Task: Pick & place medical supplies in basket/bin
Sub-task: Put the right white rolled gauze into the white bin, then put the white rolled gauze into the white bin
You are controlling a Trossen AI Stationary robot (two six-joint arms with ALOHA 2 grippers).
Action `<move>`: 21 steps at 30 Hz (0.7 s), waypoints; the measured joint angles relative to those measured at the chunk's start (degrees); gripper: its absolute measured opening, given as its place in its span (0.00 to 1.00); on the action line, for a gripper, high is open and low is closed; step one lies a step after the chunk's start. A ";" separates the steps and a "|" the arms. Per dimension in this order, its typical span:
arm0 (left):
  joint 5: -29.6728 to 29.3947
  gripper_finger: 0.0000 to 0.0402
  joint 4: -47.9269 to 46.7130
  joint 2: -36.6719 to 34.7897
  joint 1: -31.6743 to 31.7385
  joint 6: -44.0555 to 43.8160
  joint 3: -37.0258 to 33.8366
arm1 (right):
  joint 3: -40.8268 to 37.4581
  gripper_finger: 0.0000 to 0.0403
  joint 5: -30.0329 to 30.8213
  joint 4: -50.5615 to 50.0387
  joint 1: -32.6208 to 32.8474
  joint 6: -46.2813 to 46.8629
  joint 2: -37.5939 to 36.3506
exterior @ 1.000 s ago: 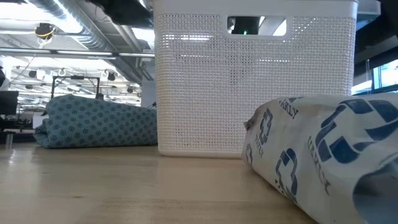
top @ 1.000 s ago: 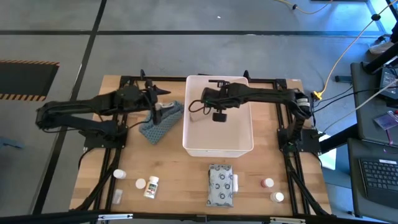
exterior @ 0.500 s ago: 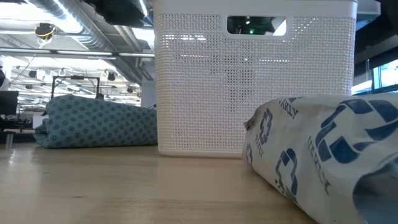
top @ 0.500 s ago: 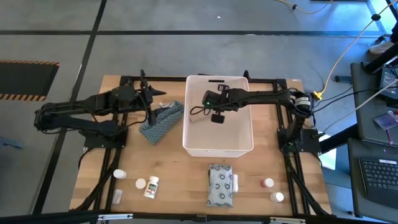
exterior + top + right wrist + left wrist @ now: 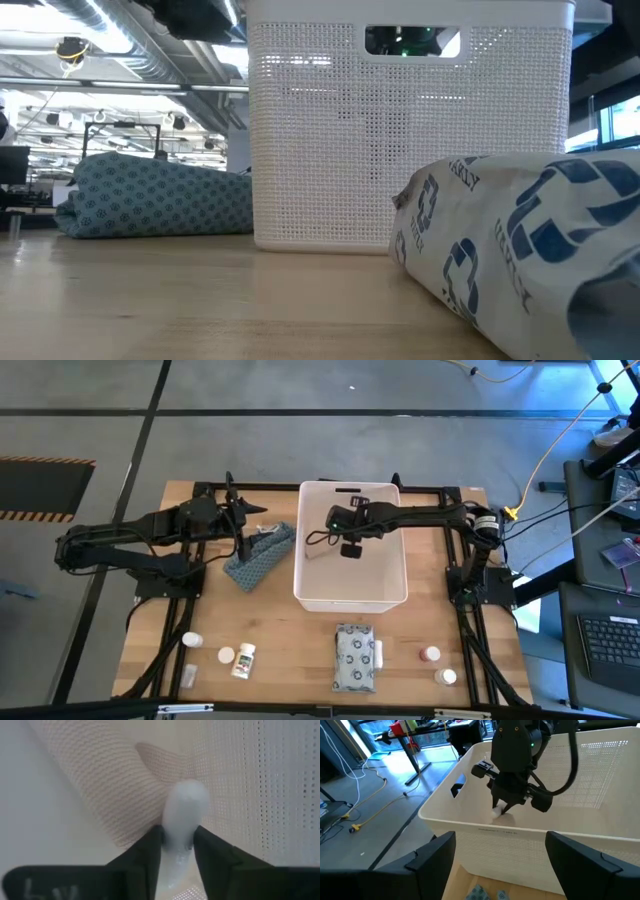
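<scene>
The white bin point(image 5: 350, 598) stands mid-table. My right gripper point(image 5: 501, 810) reaches down inside it, letting go of a small white tube-like item point(image 5: 181, 815); a beige bandage roll point(image 5: 112, 785) lies in the bin just beyond it. My left gripper point(image 5: 505, 870) hovers open left of the bin, above a blue patterned soft pack point(image 5: 258, 557), touching nothing. A grey-white patterned pack point(image 5: 355, 657) and small white bottles point(image 5: 243, 658) lie on the table near its front edge. My right gripper is letting go of the small white item between its two fingers point(image 5: 147, 852). Its rounded free end point(image 5: 184, 795) sticks out past the fingertips. The fingers come steeply from above, pointing down into the bin. Whether the item touches the bin floor I cannot tell.
More small bottles lie at the near left point(image 5: 192, 641) and near right point(image 5: 431, 654), point(image 5: 446, 676). The bin's tall perforated walls point(image 5: 590, 785) surround the right gripper. Black arm frames run along the table's left and right sides.
My right gripper has gone down deeper into the bin, carrying the small white item, and then started to open there.
</scene>
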 joint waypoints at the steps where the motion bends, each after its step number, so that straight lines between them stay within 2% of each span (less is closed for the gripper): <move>1: 0.00 0.75 0.00 0.00 0.00 0.00 0.00 | 0.00 0.33 -0.02 0.04 0.00 0.61 0.00; 5: 0.00 0.75 0.00 0.00 0.00 0.00 0.00 | 0.58 0.43 -0.02 -0.67 0.02 1.23 0.03; 10: 0.00 0.75 0.00 0.00 0.00 0.00 0.00 | 4.87 0.53 1.13 -6.23 0.02 2.99 0.10; 21: 0.02 0.75 -0.01 0.00 0.01 0.02 0.00 | 22.67 0.56 1.60 -23.89 0.63 7.60 0.09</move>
